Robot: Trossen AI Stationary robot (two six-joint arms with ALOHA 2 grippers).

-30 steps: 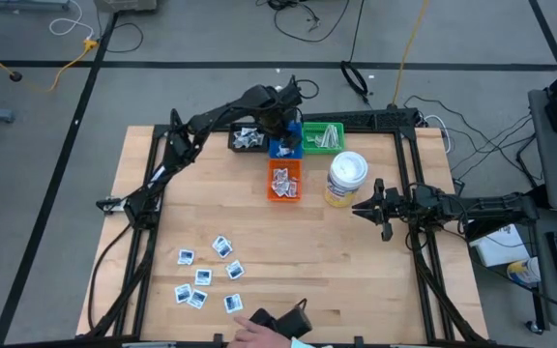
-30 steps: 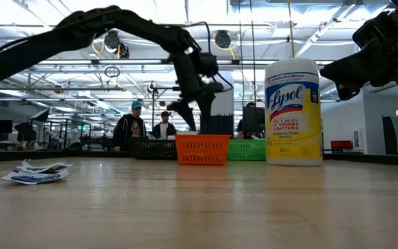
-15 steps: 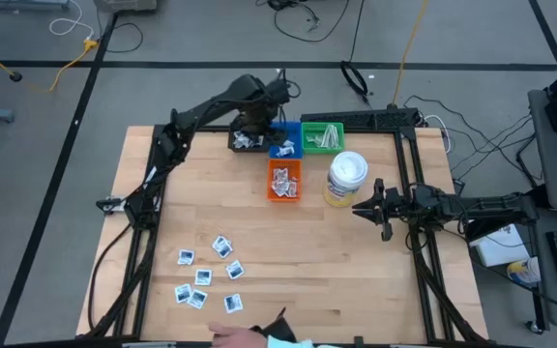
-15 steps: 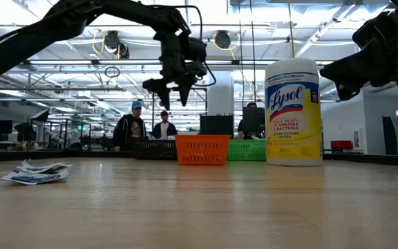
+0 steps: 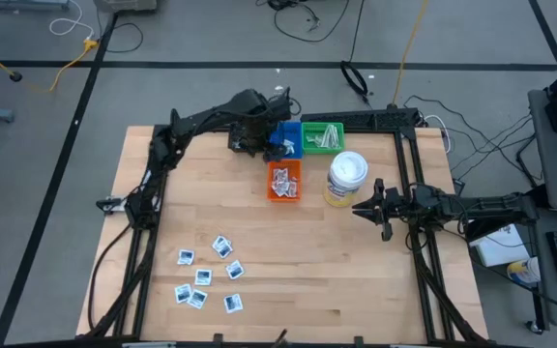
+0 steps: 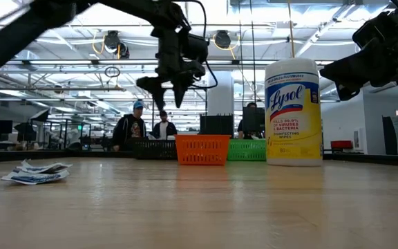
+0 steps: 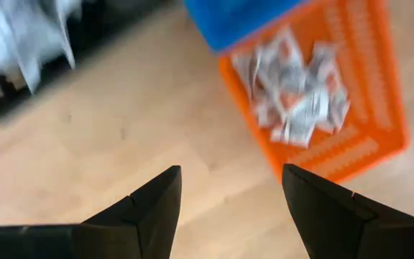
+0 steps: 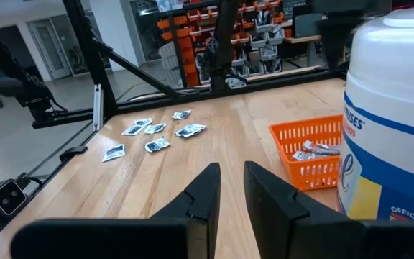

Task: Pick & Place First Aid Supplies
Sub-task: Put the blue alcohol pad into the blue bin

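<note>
Several small white square packets with dark print [image 5: 207, 275] lie flat on the wood near the table's near-left corner; they show as a low pile [image 6: 34, 173] in the low view. My left gripper [image 5: 252, 133] hangs open and empty above the table's far side, between the black basket [image 5: 243, 142] and the orange basket [image 5: 284, 181]. Its fingers frame bare wood [image 7: 228, 173], with the packet-filled orange basket [image 7: 315, 93] just ahead. My right gripper [image 5: 361, 208] waits at the right, beside the wipes canister [image 5: 345, 179], its fingers a narrow gap apart [image 8: 231, 180].
Four small baskets stand at the far middle: black with packets, blue [image 5: 285, 145], green with pale strips [image 5: 323, 137], and orange in front. The tall Lysol canister [image 6: 293, 111] stands right of them. Bare wood lies in the table's middle. People stand in the room behind [image 6: 137, 128].
My left gripper has risen out of the blue basket and swung toward the table's left, staying open. A person's hand at the near edge has drawn back out of view. The packets on the table have stayed put.
</note>
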